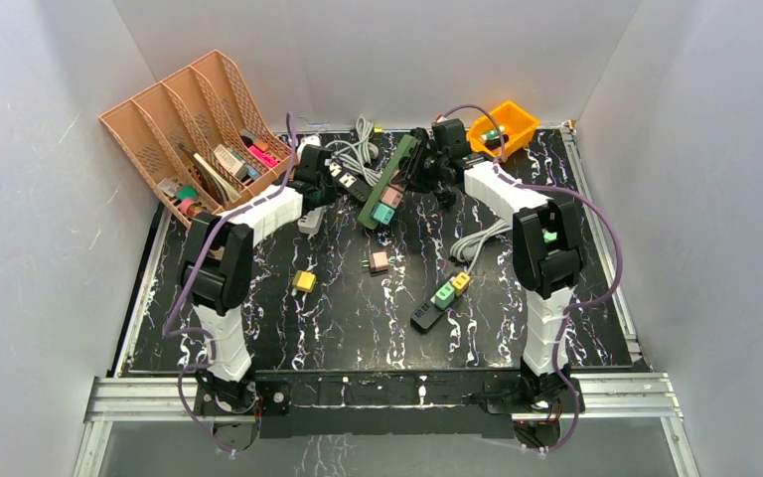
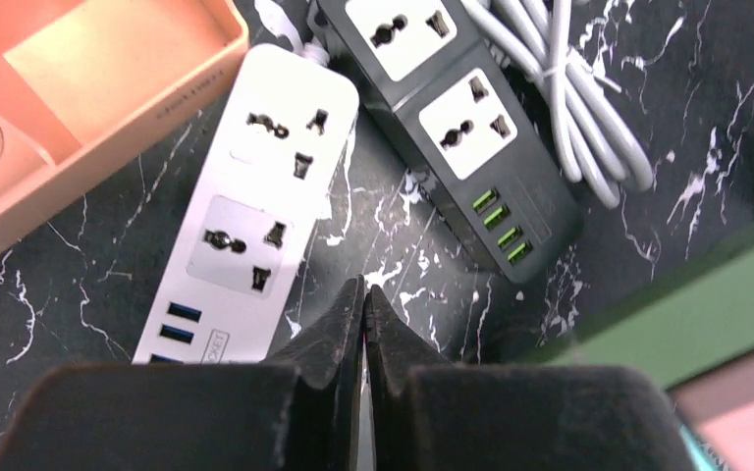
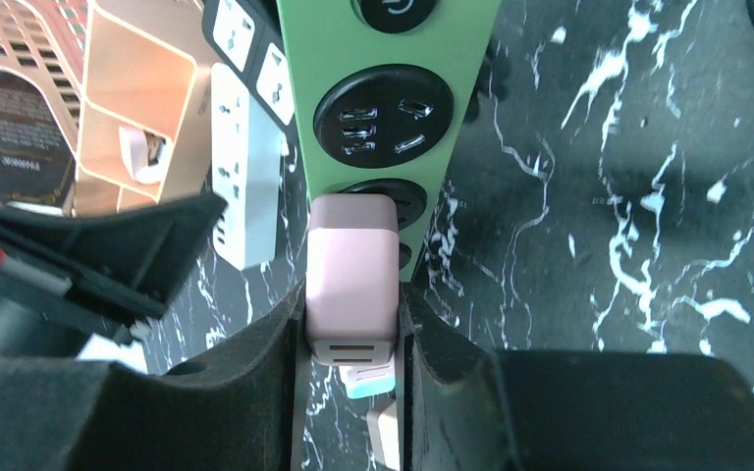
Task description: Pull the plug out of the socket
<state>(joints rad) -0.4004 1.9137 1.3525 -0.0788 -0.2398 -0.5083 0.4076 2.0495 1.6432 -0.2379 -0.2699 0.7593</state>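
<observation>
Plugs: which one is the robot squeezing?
The pink plug in the green power strip, clamped between the right gripper's fingers. The teal plug beside it and the loose ones lie ungripped.

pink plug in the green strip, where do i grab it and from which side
Its two flat side faces, coming from the free end: the pink plug juts straight out of the green strip, and the right gripper clamps it so.

Light is bright, even and diffuse from above; shadows on the bench (image 1: 358, 318) are soft. The overhead view is sharp throughout. In the wrist views, the left hand (image 2: 364, 324) and right hand (image 3: 351, 304) blur near the lens. The green power strip (image 2: 687, 314) beside the left hand is defocused.
</observation>
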